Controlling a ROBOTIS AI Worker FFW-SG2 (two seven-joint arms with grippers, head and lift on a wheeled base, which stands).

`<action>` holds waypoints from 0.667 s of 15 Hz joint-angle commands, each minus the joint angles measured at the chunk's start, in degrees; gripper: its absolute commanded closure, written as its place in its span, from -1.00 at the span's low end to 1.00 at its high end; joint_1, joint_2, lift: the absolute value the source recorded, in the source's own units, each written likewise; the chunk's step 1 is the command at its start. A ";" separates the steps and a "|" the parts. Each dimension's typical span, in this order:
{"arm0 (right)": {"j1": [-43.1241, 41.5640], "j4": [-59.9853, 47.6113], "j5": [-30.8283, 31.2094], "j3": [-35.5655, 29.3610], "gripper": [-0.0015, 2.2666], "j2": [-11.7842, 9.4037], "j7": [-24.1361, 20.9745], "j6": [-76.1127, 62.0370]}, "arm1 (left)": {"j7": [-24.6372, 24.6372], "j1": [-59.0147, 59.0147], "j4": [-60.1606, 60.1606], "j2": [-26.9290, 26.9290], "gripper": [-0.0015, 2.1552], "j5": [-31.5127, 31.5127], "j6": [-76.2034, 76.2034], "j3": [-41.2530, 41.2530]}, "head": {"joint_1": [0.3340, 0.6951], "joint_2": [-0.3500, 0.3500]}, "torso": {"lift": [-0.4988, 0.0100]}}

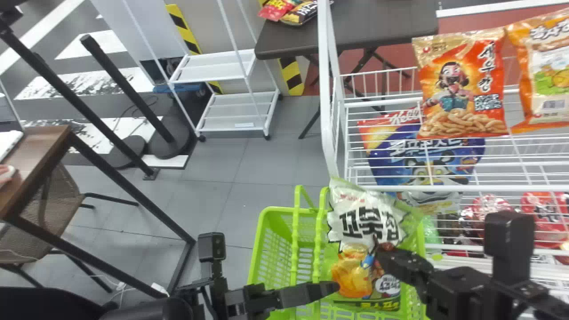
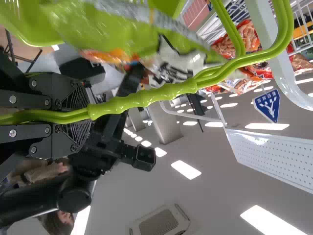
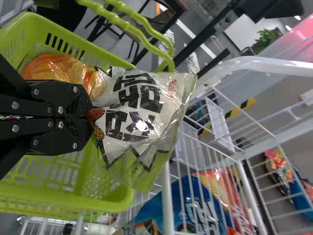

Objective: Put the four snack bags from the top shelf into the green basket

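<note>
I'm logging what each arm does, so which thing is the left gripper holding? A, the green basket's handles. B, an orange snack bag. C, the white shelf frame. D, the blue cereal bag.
A: the left gripper has its fingers closed around the green handles of the basket.

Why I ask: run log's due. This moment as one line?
right claw: holds snack bag over basket | left claw: grips handles | wire rack: two orange bags
</note>
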 commanded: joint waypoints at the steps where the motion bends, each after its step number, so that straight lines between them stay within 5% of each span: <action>1: -2.26 5.29 1.03 3.50 0.98 0.00 -0.82 -0.80 | -0.57 0.00 -0.03 -0.03 0.99 0.00 0.17 -0.06 | 1.00 1.00 | 0.96; 4: -7.98 14.35 2.35 9.48 0.95 0.18 -3.80 -3.96 | -0.57 0.00 -0.21 -0.12 0.99 0.00 0.35 -0.50 | 1.00 1.00 | 0.96; 5: -9.56 16.54 2.44 10.71 0.76 0.27 -4.07 -4.84 | -0.57 0.00 -0.21 -0.12 0.99 0.00 0.35 -0.58 | 1.00 1.00 | 0.96; 7: -10.17 16.90 2.44 11.59 -1.00 0.36 -4.42 -4.66 | -0.57 0.27 -0.29 -0.03 0.99 0.09 0.35 -0.50 | 1.00 1.00 | 0.96; 10: -7.54 10.92 2.35 10.18 -0.96 -0.61 -4.24 -2.55 | -0.57 0.36 -0.29 0.24 0.99 0.18 0.35 -0.50 | 1.00 1.00 | 0.96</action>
